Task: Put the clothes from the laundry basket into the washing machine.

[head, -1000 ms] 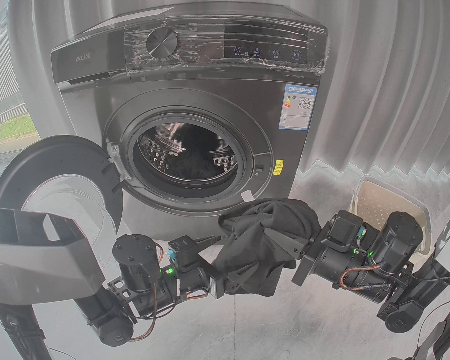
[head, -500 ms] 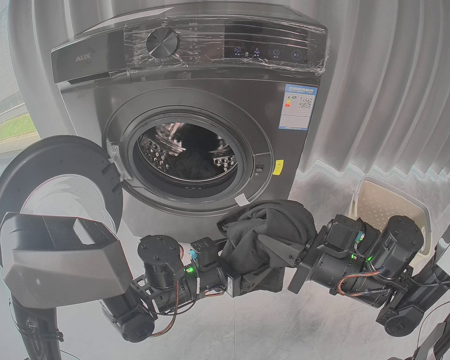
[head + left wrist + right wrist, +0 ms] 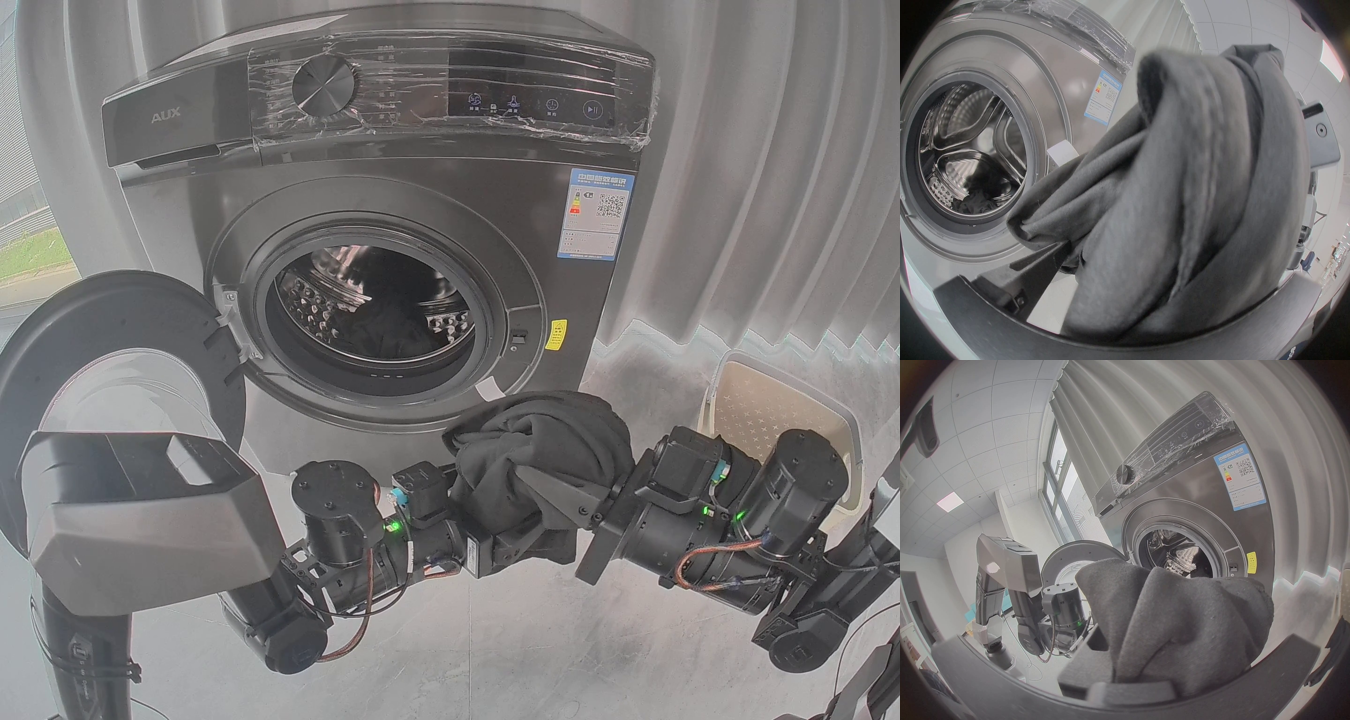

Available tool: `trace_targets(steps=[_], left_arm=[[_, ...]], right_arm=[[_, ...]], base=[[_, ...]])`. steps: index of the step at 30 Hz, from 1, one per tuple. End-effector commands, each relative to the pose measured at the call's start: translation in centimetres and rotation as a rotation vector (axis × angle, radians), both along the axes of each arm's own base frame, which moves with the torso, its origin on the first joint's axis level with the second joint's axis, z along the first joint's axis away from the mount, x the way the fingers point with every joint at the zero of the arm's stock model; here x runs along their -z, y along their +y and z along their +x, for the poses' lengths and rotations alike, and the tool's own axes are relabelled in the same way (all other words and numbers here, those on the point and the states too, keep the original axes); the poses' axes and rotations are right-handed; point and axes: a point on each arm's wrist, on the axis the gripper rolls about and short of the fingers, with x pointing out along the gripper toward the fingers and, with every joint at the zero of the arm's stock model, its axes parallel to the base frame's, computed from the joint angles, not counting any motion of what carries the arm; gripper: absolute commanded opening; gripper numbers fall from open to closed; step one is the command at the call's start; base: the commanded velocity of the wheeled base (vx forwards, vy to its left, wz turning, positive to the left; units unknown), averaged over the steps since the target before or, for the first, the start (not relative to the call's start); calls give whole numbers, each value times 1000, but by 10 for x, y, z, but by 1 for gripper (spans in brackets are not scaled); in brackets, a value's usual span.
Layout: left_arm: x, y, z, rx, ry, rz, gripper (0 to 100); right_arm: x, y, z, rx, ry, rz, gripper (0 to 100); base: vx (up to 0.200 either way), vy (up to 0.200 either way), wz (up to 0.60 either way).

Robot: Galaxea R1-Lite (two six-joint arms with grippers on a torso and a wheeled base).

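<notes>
While your right jaws clamp the dark garment clear of the floor, drum ahead of them, left jaws' state: wide open.

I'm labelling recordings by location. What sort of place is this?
Probably a laundry corner staged in an office-like test room, not a home: a grey front-loading washing machine with clear plastic film on its panel, a beige plastic laundry basket beside it, and a white panelled ceiling overhead.
</notes>
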Motion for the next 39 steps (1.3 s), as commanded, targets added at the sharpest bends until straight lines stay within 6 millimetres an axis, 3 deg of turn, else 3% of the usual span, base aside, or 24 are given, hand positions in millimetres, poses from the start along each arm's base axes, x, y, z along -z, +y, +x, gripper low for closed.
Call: trace_targets(steps=[1, 9, 10, 20, 25, 31, 39], left_arm=[[7, -1, 1, 2, 12, 12, 100], [3, -3, 5, -5, -6, -3, 100], [3, -3, 5, -6, -7, -4, 0], [-9, -1, 1, -3, -21, -23, 0], [-33, 7, -23, 23, -39, -41, 0], [-38, 20, -51, 57, -14, -12, 0], [-49, 25, -63, 72, -30, -27, 0]], right_arm=[[-3, -1, 3, 11, -11, 13, 0], [-5, -2, 2, 10, -10, 22, 0], [-5, -2, 2, 10, -10, 22, 0], [-6, -4, 5, 25, -14, 26, 0], [-10, -13, 23, 111, -27, 42, 0], [-5, -22, 42, 201, -5, 53, 0], [4, -23, 46, 213, 22, 34, 0]], base=[[0, 0, 0], [0, 0, 0], [0, 0, 0], [0, 0, 0], [0, 0, 0], [0, 0, 0], [0, 0, 0]])
